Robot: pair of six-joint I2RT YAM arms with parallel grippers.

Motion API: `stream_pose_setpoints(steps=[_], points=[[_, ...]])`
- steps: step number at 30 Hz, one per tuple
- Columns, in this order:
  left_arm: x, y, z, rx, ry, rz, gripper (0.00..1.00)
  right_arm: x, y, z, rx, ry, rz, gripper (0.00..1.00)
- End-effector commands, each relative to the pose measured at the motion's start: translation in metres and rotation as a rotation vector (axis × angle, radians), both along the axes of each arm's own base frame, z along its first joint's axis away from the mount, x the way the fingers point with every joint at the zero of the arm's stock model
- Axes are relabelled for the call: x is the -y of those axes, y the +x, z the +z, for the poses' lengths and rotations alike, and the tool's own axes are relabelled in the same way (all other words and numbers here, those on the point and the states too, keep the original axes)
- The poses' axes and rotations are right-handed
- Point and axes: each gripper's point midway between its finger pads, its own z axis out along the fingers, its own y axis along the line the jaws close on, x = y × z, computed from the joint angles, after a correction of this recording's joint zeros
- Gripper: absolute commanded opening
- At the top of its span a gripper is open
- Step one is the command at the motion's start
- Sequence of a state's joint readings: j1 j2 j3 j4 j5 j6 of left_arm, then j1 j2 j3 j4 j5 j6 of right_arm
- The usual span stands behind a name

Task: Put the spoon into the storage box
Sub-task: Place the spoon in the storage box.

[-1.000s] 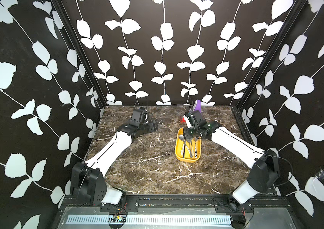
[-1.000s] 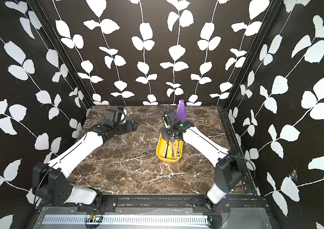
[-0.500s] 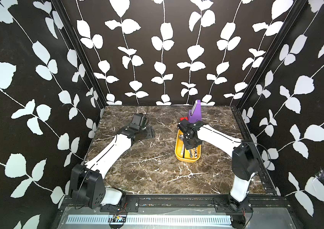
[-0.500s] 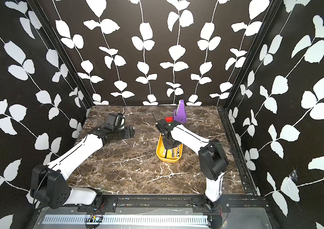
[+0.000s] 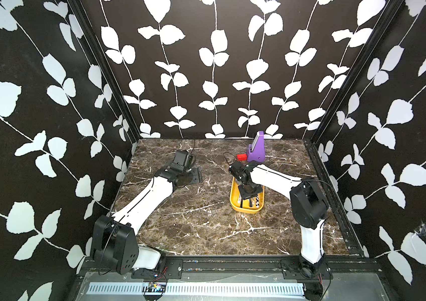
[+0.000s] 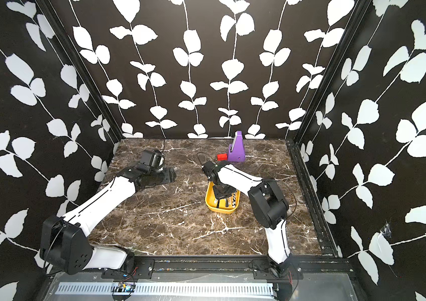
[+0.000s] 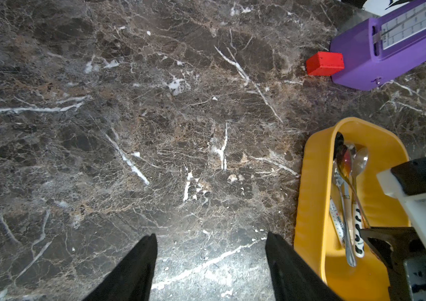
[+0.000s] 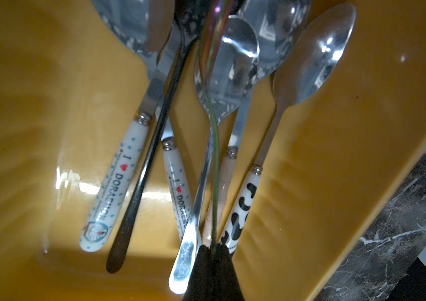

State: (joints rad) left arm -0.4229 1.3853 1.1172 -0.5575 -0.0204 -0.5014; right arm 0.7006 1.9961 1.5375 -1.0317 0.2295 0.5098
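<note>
The yellow storage box [image 5: 234, 206] [image 6: 209, 206] lies right of the table's middle with several spoons in it. My right gripper [image 5: 250, 201] [image 6: 223, 202] [image 8: 213, 251] hangs low over the box, shut on the thin handle end of an iridescent spoon [image 8: 216, 156]. In the left wrist view that spoon's rainbow bowl [image 7: 346, 163] lies among the others in the storage box [image 7: 311, 208]. The other handles are white printed, cow-patterned, black and plain steel. My left gripper [image 5: 196, 175] [image 6: 169, 177] [image 7: 210, 239] stays open and empty over bare marble, left of the box.
A purple wedge stand [image 5: 256, 149] [image 7: 389, 52] and a small red block [image 5: 241, 157] [image 7: 325, 63] sit behind the box near the back wall. Black leaf-patterned walls close in the marble table [image 5: 193, 221] on three sides.
My right arm has folded back, its elbow swinging toward the middle of the table, and the gripper has stayed over the box, still shut. The left gripper has drifted slightly.
</note>
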Motion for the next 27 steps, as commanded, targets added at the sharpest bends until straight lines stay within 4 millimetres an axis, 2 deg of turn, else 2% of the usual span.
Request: stream_pose_setpoints(steps=[1, 10, 19, 23, 27], points=[[-0.005, -0.006, -0.002, -0.01, 0.024, -0.004, 0.71, -0.004, 0.002, -0.001, 0.002, -0.005, -0.003, 0.06], [-0.004, -0.004, -0.004, -0.02, 0.025, -0.006, 0.71, -0.018, 0.004, -0.008, -0.015, 0.046, 0.007, 0.19], [-0.005, -0.004, -0.003, -0.017, 0.031, -0.006, 0.71, -0.031, 0.009, -0.001, 0.006, 0.108, 0.023, 0.21], [-0.006, -0.003, 0.002, -0.001, 0.038, -0.008, 0.71, -0.04, 0.016, 0.017, 0.064, 0.175, 0.044, 0.23], [-0.012, -0.001, 0.015, 0.054, 0.066, -0.007, 0.72, -0.046, 0.03, 0.049, 0.179, 0.267, 0.069, 0.27]])
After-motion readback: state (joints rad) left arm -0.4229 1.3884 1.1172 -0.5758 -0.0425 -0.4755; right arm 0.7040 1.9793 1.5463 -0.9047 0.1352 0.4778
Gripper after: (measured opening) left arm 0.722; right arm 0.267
